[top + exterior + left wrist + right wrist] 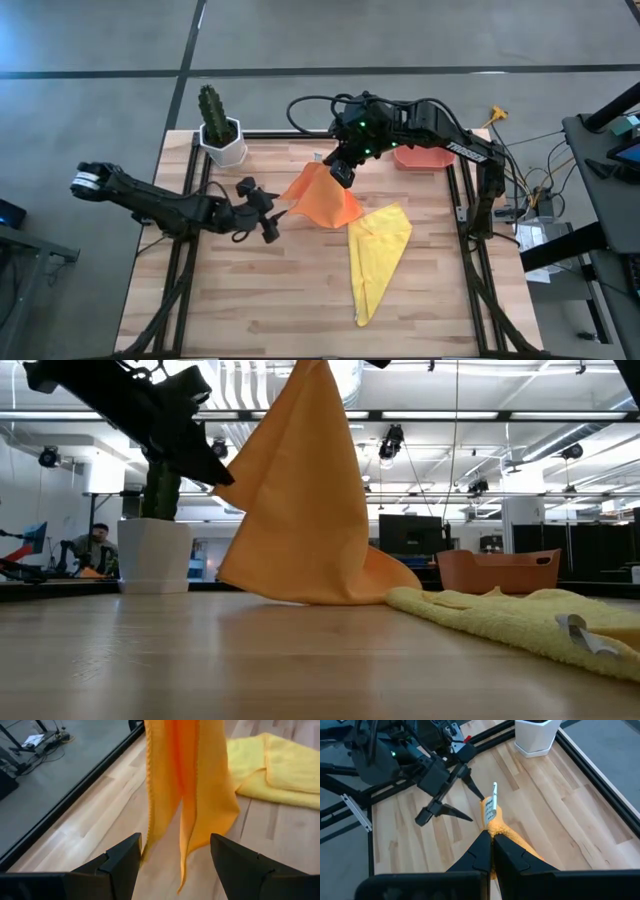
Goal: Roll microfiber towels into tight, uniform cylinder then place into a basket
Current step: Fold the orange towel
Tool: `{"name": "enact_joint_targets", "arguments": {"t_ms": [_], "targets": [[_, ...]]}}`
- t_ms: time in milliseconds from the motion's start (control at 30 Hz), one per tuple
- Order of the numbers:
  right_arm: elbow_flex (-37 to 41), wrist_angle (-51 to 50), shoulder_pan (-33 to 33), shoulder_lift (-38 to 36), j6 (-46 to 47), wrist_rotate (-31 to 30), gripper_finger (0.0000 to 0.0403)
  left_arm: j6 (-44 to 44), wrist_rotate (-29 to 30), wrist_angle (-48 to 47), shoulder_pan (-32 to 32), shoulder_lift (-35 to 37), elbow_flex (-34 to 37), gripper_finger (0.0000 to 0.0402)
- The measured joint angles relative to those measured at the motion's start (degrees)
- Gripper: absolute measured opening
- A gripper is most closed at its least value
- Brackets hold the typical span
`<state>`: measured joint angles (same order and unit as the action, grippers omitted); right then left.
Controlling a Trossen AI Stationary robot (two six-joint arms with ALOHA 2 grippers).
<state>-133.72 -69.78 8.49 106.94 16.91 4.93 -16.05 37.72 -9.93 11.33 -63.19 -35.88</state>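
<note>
The orange towel [322,197] hangs from my right gripper [492,842], which is shut on it above the table's far middle; its lower part rests on the wood [330,585]. My left gripper [175,865] is open at the towel's left side, well above the table. Its fingers stand on either side of the hanging lower folds [190,820]; I cannot tell whether they touch. The yellow towel [376,255] lies folded flat toward the near right. The salmon-red basket [425,157] sits at the far right, partly under the right arm. My right gripper pinches a corner of the orange towel [493,826] between its two fingers; the corner and its white label [491,806] stick out past the fingertips. The fingers slant down from the far right. The towel hangs below in loose folds, its lower end on the table.
A white pot with a green cactus [222,135] stands at the far left corner. A black frame rail [200,150] runs around the table. Bare wood lies along the near left [270,300].
</note>
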Motion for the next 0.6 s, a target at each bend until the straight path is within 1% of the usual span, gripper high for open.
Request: {"name": "enact_joint_targets", "arguments": {"t_ms": [433, 500, 600], "targets": [[0.00, -0.26, 0.00, 0.00, -0.50, 0.00, 0.0009, -0.10, 0.67, 0.03, -0.66, -0.88, -0.43, 0.0219], [-0.01, -0.26, 0.00, 0.00, -0.51, 0.00, 0.0009, -0.20, 0.67, -0.05, -1.05, -1.22, -0.48, 0.0210], [-0.01, -0.28, 0.00, 0.00, -0.50, 0.00, 0.0009, -1.60, 0.66, 0.01, -1.61, -1.55, -0.56, 0.0187]]}}
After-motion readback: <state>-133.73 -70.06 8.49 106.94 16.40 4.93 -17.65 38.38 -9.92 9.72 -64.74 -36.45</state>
